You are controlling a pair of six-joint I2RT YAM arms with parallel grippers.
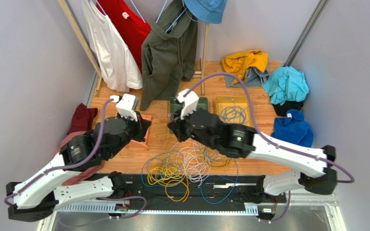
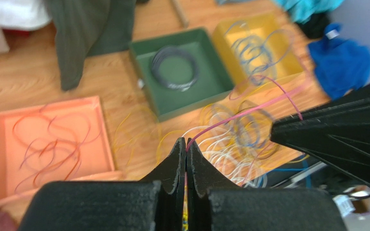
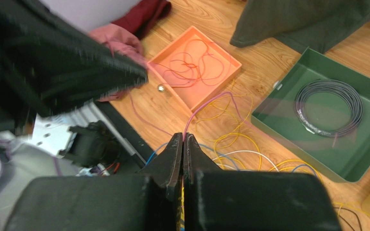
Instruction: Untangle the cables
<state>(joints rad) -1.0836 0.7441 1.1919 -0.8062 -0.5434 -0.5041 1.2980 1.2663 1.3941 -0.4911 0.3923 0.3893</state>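
Note:
A tangle of thin yellow, white-grey and blue cables (image 1: pixel 187 166) lies at the table's near edge. It also shows in the left wrist view (image 2: pixel 230 144) and the right wrist view (image 3: pixel 240 149). My left gripper (image 2: pixel 186 144) is shut on a thin pink cable (image 2: pixel 249 111) that runs up and right. My right gripper (image 3: pixel 182 139) is shut on the same kind of pink cable (image 3: pixel 206 103), which arcs toward the orange tray. In the top view the two grippers, left (image 1: pixel 147 126) and right (image 1: pixel 171 129), hang close together above the tangle.
An orange tray (image 2: pixel 106 139) holds reddish cables, a green tray (image 2: pixel 191 103) holds a dark coil, and a yellow tray (image 2: pixel 288 62) holds blue-grey loops. Clothes hang on a rack (image 1: pixel 163 43) at the back. Cloth piles (image 1: pixel 288 86) lie right and left (image 1: pixel 81 120).

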